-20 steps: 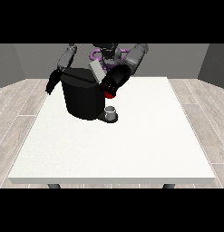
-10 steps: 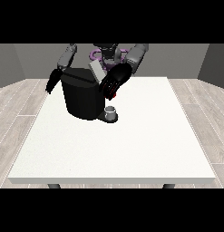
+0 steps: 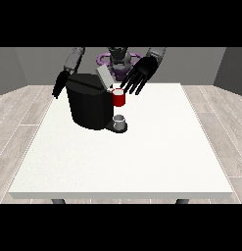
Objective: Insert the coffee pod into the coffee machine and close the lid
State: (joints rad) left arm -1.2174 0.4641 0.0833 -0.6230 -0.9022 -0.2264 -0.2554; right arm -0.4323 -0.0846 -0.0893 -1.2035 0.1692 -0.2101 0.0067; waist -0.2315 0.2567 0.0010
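While the hand at the view's right (image 3: 142,72) hovers with fingers spread and empty to the right of the coffee machine (image 3: 90,100), no grey pod plainly shows; press its raised lid (image 3: 104,77) down squarely.

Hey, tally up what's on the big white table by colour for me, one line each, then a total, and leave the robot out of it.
Black: 1, the boxy black coffee machine with its grey lid raised.
Red: 1, a red thing at the machine.
Grey: 1, a small grey cup-shaped thing on the machine's base; I cannot tell whether it is the pod.
Total: 3, all on the white table.
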